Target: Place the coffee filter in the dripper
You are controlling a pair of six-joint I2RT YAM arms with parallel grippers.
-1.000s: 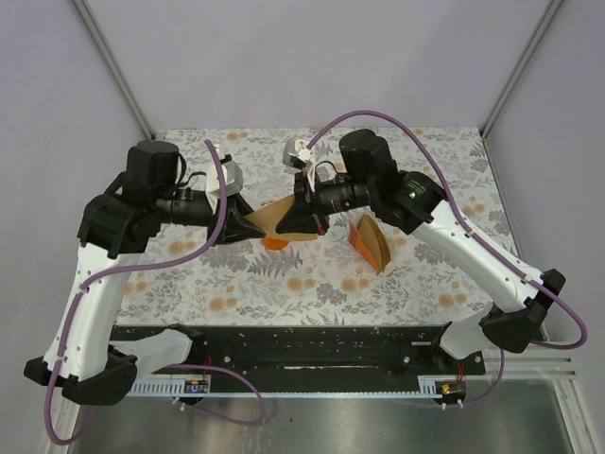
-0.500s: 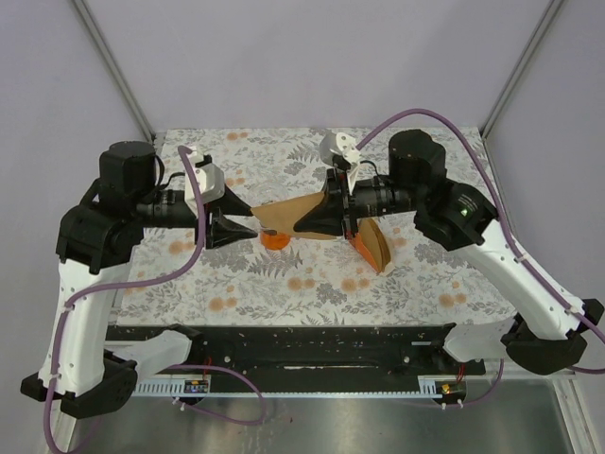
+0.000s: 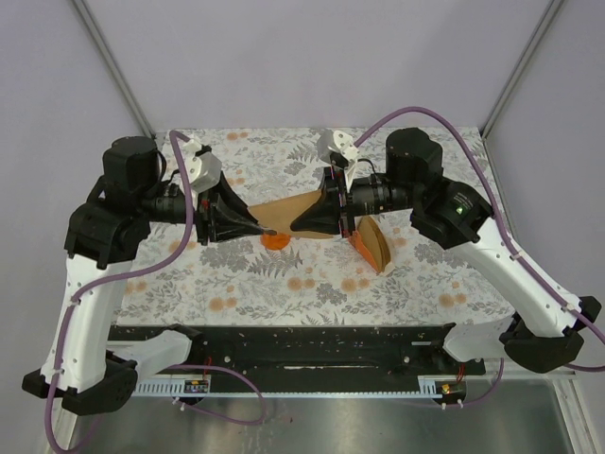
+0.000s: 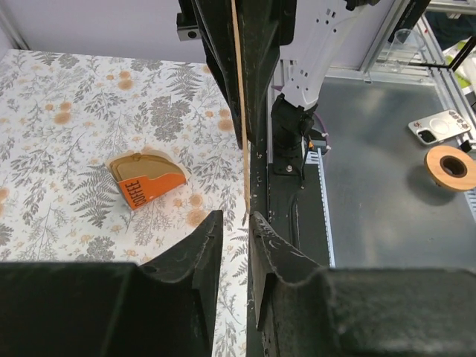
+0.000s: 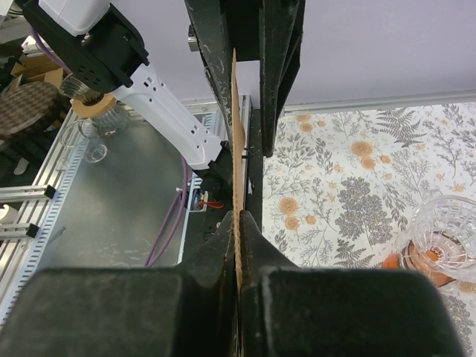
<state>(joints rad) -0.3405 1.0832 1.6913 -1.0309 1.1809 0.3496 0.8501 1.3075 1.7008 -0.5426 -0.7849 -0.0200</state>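
Observation:
The coffee filter (image 3: 286, 212), a thin light-brown paper fan, hangs in the air between my two grippers. My right gripper (image 3: 296, 227) is shut on its right part. In the right wrist view the paper edge (image 5: 235, 141) runs straight out from between the closed right gripper (image 5: 236, 216). My left gripper (image 3: 271, 232) is open with a narrow gap, its tips at the filter's left corner. In the left wrist view the filter edge (image 4: 239, 111) ends just beyond the left gripper (image 4: 236, 217). The dripper (image 3: 277, 241), clear with an orange base, stands just below the filter; it also shows in the right wrist view (image 5: 446, 238).
The beige and orange wedge-shaped holder (image 3: 371, 243) with its brown papers lies right of the dripper; it also shows in the left wrist view (image 4: 145, 181). The floral mat (image 3: 284, 284) covers the table. Frame posts stand at the back corners.
My left gripper has moved up, staying at the filter's left corner. The right gripper, still shut on the filter, moved right a second ago and has barely moved since.

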